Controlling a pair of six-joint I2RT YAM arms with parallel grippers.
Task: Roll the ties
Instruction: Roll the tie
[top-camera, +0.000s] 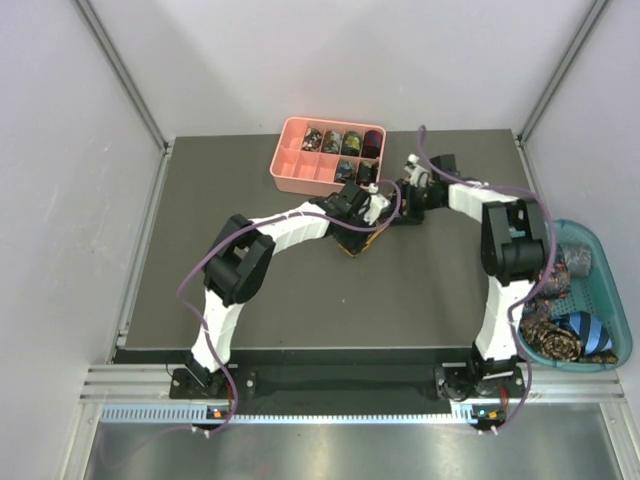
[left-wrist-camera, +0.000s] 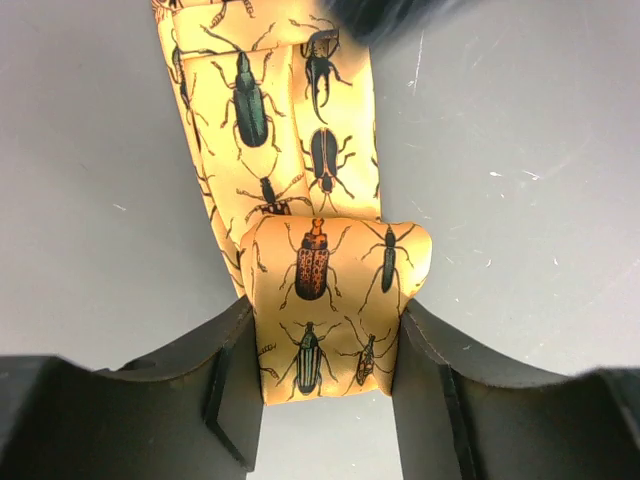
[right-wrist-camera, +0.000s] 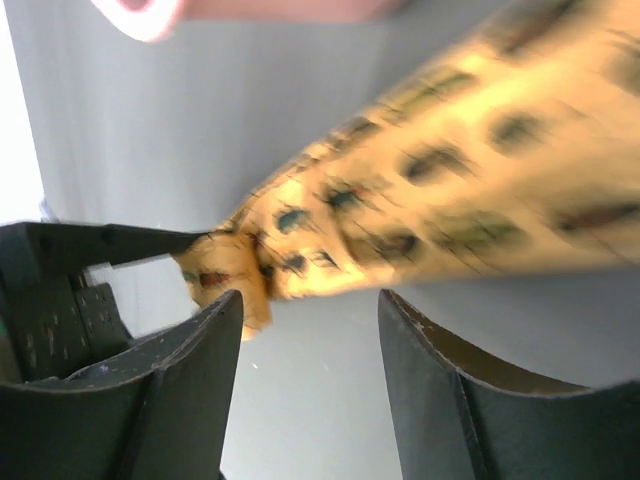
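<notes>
A golden-yellow tie (left-wrist-camera: 312, 262) printed with beetles lies on the grey table, its strip running away from the left wrist camera. Its near end is folded over, and my left gripper (left-wrist-camera: 325, 375) is closing on that fold, one finger on each side. In the top view the tie (top-camera: 356, 244) shows as a small patch under the left gripper (top-camera: 371, 207). My right gripper (right-wrist-camera: 310, 330) is open and empty, its fingers just below the blurred tie (right-wrist-camera: 450, 190); it is close to the right of the left gripper in the top view (top-camera: 404, 196).
A pink compartment tray (top-camera: 293, 172) stands at the back with several rolled ties (top-camera: 345, 142) in its far row. A teal basket (top-camera: 612, 300) off the table's right edge holds more loose ties (top-camera: 560, 338).
</notes>
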